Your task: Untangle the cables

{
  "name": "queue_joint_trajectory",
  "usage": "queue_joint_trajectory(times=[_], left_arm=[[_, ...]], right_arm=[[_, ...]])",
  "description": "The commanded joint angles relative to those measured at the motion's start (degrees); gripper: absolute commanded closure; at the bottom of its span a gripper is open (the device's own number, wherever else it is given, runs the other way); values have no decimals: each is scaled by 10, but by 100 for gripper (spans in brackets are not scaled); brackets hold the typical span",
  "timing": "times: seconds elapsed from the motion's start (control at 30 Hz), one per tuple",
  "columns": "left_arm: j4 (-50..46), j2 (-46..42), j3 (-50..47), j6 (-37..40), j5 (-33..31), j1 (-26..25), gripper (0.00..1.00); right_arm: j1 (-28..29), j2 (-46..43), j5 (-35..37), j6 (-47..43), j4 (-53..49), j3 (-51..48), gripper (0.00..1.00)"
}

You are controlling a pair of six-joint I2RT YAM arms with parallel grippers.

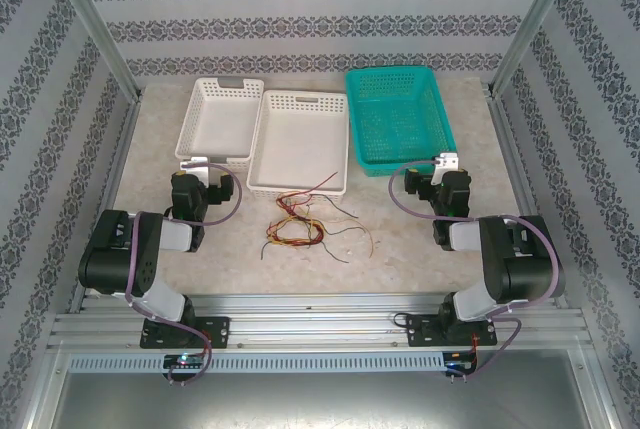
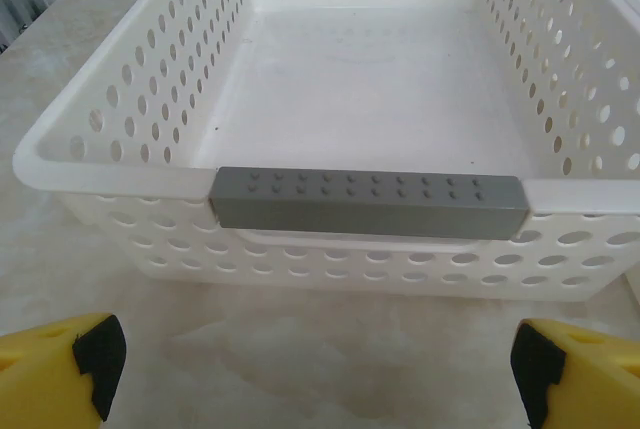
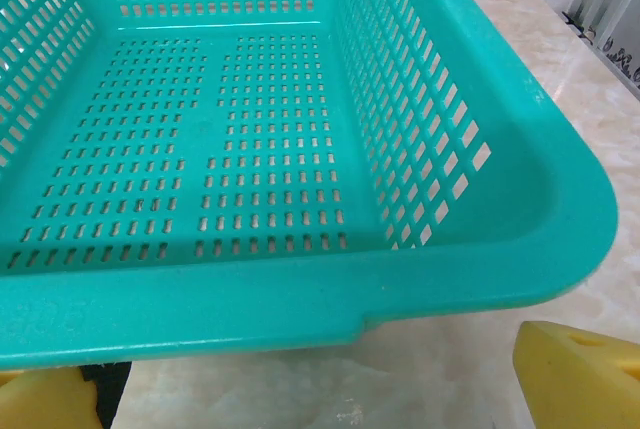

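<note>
Sitting tangled on the table [image 1: 420,249], cables [image 1: 300,221] untouched.
Wide open and holding nothing, both left tool [image 2: 318,364] and right tool [image 3: 315,389].

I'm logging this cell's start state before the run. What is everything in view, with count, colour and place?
cables: one tangled bunch, yellow, red and dark, table centre, just in front of the middle basket
left basket: one, white, grey handle, far left
middle basket: one, white, far centre
teal basket: one, teal, far right
table: one, beige marbled
left arm, right arm: two, black, purple wiring, near edge
left tool: yellow fingers, open, facing left basket
right tool: yellow fingers, open, facing teal basket
</note>
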Motion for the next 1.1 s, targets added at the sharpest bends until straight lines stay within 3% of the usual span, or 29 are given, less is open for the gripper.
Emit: queue_joint_trajectory(times=[0.0,0.83,0.9,1.07], left_arm=[[18,5,4,-5,-4,5,0],[18,5,4,-5,-3,5,0],[18,4,5,-5,-4,5,0],[18,4,5,-4,-2,5,0]], right_arm=[[-3,-2,-11,0,16,12,2],[-3,-6,-12,2,18,14,2],[-4,-31,-8,3,-50,36,2],[-5,-128,22,12,-79,8,2]])
